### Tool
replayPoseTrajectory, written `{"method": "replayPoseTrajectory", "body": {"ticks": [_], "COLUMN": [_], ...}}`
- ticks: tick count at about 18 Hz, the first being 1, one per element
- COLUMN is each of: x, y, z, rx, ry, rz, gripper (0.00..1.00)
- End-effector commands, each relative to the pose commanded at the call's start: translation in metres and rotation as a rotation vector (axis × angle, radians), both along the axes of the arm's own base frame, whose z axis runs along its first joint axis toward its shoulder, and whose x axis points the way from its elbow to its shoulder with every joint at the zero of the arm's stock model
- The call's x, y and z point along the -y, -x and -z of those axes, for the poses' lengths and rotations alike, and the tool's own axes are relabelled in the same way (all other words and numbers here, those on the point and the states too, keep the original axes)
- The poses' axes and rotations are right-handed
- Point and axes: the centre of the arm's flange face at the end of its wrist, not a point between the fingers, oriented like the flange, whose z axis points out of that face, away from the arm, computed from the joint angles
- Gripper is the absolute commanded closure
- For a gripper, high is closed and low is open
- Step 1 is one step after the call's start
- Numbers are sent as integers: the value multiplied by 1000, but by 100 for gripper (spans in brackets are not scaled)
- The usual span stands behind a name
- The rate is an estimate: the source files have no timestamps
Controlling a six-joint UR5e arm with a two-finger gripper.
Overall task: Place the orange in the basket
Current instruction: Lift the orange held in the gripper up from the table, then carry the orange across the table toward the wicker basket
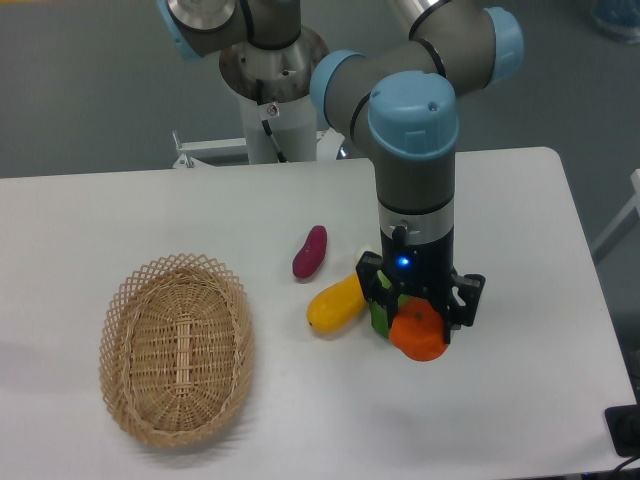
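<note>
The small bright orange (418,336) sits between the black fingers of my gripper (418,318), right of the table's middle. The gripper points down at a slant, and its fingers press against the orange's left and right sides. The fruit hangs well above the table. The oval tan wicker basket (118,345) stands empty at the front left, well away from the gripper.
A yellow mango-like fruit (336,304) lies just left of the gripper. A purple elongated vegetable (309,252) lies behind it. Something green (380,316) shows beside the left finger, mostly hidden. The arm's base (268,75) stands at the back. The table's right edge (600,300) is near.
</note>
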Motion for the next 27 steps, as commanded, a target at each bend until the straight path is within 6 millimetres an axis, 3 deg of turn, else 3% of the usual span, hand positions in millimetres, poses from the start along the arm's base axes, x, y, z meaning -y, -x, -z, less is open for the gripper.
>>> {"method": "replayPoseTrajectory", "body": {"ticks": [14, 17, 19, 21, 27], "x": [-7, -22, -49, -63, -116], "y": [1, -7, -18, -22, -119], "z": [13, 30, 52, 61, 71], "rx": [17, 36, 38, 18, 21], "ry": [7, -11, -50, -63, -53], "rz": [-7, -51, -109, -134, -144], "gripper": [33, 33, 33, 33, 33]}}
